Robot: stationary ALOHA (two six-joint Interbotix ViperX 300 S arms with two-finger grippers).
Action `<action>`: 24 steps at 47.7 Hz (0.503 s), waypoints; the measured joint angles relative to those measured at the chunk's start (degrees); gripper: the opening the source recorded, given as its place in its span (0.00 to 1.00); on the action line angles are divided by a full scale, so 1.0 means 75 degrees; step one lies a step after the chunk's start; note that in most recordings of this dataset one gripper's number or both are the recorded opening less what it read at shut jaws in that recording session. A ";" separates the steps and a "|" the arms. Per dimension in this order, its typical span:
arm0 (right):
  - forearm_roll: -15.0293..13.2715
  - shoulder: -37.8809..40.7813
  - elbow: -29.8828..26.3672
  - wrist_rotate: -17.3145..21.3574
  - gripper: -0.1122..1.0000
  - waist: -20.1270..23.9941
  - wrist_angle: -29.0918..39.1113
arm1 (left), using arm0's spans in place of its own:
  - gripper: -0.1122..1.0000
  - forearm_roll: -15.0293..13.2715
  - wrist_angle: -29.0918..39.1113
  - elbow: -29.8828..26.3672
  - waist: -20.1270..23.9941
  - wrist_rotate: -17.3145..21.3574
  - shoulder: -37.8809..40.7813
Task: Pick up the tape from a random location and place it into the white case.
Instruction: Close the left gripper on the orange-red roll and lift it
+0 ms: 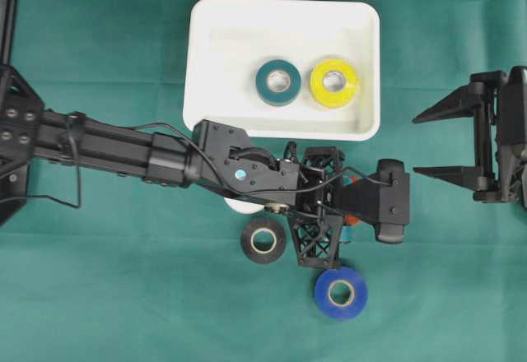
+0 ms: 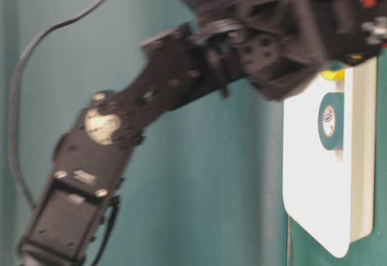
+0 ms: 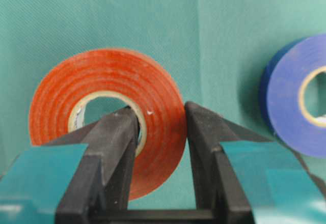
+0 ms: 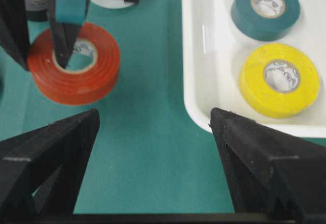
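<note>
Worktop (image 1: pixel 99 296): green cloth.
Left gripper (image 3: pixel 162 132): clamped on orange tape roll (image 3: pixel 109 81), one finger through its core.
Right gripper (image 4: pixel 153 127): jaws apart.
White rectangular plastic case (image 1: pixel 206 49): beside left gripper.

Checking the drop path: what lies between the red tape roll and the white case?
Only bare green cloth separates the red tape roll from the white case, seen in the right wrist view.

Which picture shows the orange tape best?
The left wrist view: the orange tape fills it, with the left end effector pinching its wall, one finger inside the hole. The right wrist view shows the roll smaller. Overhead, only an orange sliver peeks out under the arm. The table-level view doesn't clearly show it.
</note>
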 measured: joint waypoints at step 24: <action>0.0000 0.0000 0.0000 0.0000 0.87 0.0000 -0.0047 | 0.32 0.0000 0.0375 0.0000 0.0000 0.0047 -0.1289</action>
